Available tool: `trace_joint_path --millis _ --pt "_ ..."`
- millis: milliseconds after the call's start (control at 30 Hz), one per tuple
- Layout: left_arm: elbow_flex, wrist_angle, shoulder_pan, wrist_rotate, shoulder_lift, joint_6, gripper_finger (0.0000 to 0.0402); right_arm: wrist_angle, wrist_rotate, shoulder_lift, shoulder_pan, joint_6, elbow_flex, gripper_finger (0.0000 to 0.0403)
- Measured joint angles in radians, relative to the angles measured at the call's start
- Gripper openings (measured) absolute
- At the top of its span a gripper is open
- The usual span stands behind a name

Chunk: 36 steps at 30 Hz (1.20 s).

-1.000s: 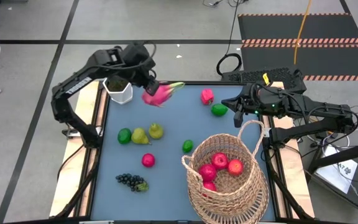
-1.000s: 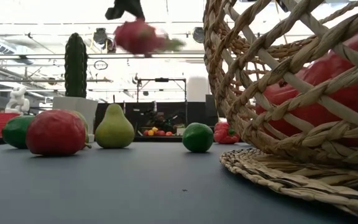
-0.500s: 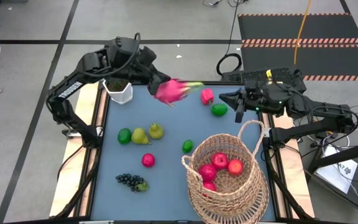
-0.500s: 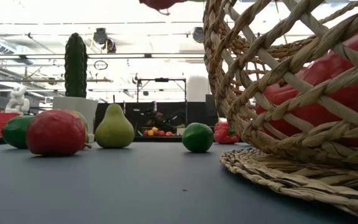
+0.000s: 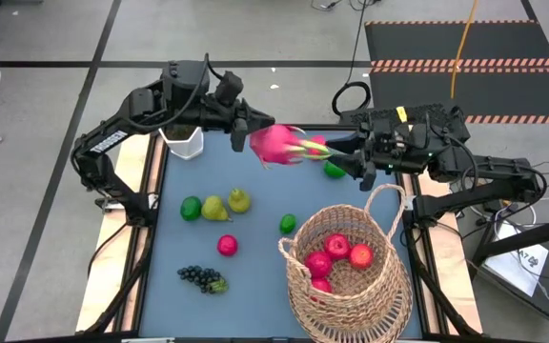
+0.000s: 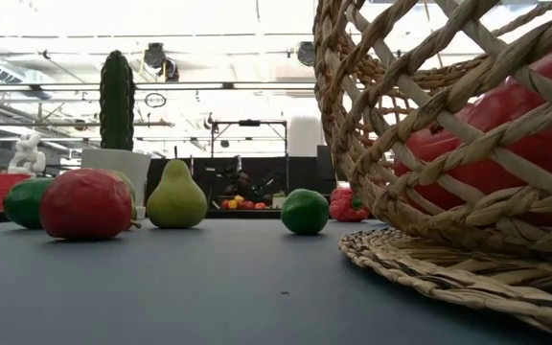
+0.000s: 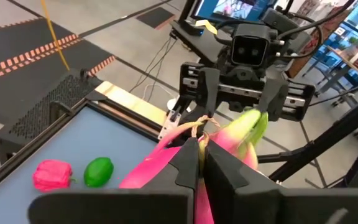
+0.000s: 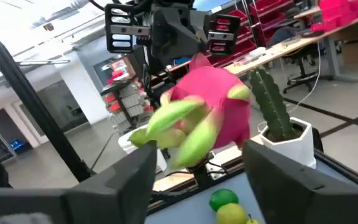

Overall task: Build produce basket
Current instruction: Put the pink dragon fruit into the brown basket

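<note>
The big woven basket (image 5: 351,276) sits at the near right part of the blue table (image 5: 255,295), and it already has about four red apples (image 5: 337,246) inside, so the job is started but far from done. Lots of fruit is not in yet. On the table I see a green lime (image 5: 191,207) next to two yellow-green pears (image 5: 215,207), another lime (image 5: 288,224) close to the basket, a small red apple (image 5: 227,245), a dark bunch of grapes (image 5: 202,278), and one more green lime (image 5: 335,170) at the far side, partly hidden. In the left wrist view there is also a pink-red fruit (image 7: 51,174) beside that far lime. Right now the pink dragon fruit (image 5: 279,145) is up in the air over the far part of the table, between the two arms. The left gripper (image 7: 202,163) has its fingers pressed tight on the dragon fruit's pink end and holds it out. The right gripper (image 8: 197,168) faces it with its fingers spread wide apart, and the fruit sits just in front of them, not pinched by them yet. I think the left arm is passing the dragon fruit over to the right arm, which is closer to the basket. After that, around seven more fruits need to go in. The white pot with the cactus (image 5: 181,138) stays at the far left corner.
</note>
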Motion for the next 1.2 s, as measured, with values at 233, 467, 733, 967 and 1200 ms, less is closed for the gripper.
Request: trace_joint_path --millis 233,467,733,967,1200 --pt "0.0 0.001 -0.001 0.005 0.0 0.0 0.0008 0.022 -0.003 0.025 0.025 -0.065 0.0 0.029" --pt "0.0 0.002 0.003 0.006 0.0 0.033 0.0007 -0.025 -0.024 0.076 0.055 -0.111 0.0 0.0288" --pt "0.0 0.002 0.021 0.006 0.0 0.051 0.0018 -0.015 -0.018 0.114 0.065 -0.127 0.0 0.0271" --pt "0.0 0.001 0.045 0.035 0.0 0.062 0.0008 0.002 0.13 0.107 0.065 -0.135 0.0 0.027" --pt "0.0 0.002 0.048 0.041 0.0 0.056 0.0008 0.062 0.163 0.113 0.057 -0.129 0.0 0.027"
